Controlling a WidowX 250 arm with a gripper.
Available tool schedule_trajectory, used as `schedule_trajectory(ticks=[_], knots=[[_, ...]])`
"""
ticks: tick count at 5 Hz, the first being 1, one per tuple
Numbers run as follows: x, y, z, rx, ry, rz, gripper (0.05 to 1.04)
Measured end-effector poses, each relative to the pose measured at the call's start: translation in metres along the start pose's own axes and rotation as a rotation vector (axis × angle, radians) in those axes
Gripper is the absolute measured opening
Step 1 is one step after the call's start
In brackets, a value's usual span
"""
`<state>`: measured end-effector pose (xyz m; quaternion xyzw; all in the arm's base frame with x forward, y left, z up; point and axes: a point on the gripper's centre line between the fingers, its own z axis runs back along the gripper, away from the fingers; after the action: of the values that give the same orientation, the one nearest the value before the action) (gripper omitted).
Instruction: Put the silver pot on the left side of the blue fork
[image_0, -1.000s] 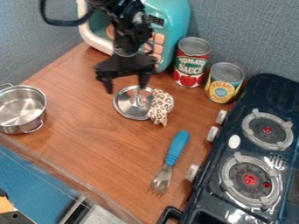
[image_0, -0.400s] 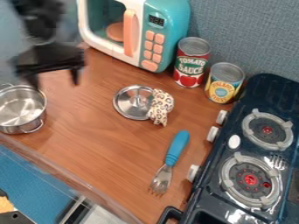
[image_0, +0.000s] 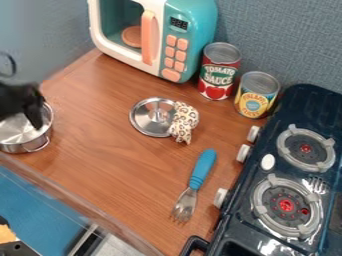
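Observation:
The black gripper (image_0: 27, 112) is at the left edge, over the silver pot, with part of it cut off by the view's edge. Beneath it, the silver pot (image_0: 33, 145) stands upright on the counter at the far left, its back partly covered by the gripper. The blue fork (image_0: 202, 169) lies on the counter right of centre, handle toward the back and metal tines toward the front. A wide stretch of wood separates pot and fork.
A silver lid (image_0: 148, 120) lies mid-counter with a leopard-print cloth piece (image_0: 184, 122) against it. Behind are a teal toy microwave (image_0: 190, 30), a tomato sauce can (image_0: 218, 72) and a yellow can (image_0: 256, 95). A dark stove (image_0: 267, 240) takes up the right side.
From in front of the microwave, the gripper has swung left to over the pot. The pot, lid and fork lie where they were.

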<state>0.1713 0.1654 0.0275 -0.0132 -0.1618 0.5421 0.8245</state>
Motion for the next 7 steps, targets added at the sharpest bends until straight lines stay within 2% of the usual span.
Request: schedule_trajectory(ticks=[1,3,6,7], knots=[[-0.004,0.006,-0.009,0.014,-0.007,0.037,0.999],[0.013,0.007,-0.022,0.046,-0.031,0.097,0.999],[0.031,0.019,-0.042,0.153,-0.051,0.187,0.999],[0.03,0.015,-0.05,0.169,-0.064,0.209,0.945]])
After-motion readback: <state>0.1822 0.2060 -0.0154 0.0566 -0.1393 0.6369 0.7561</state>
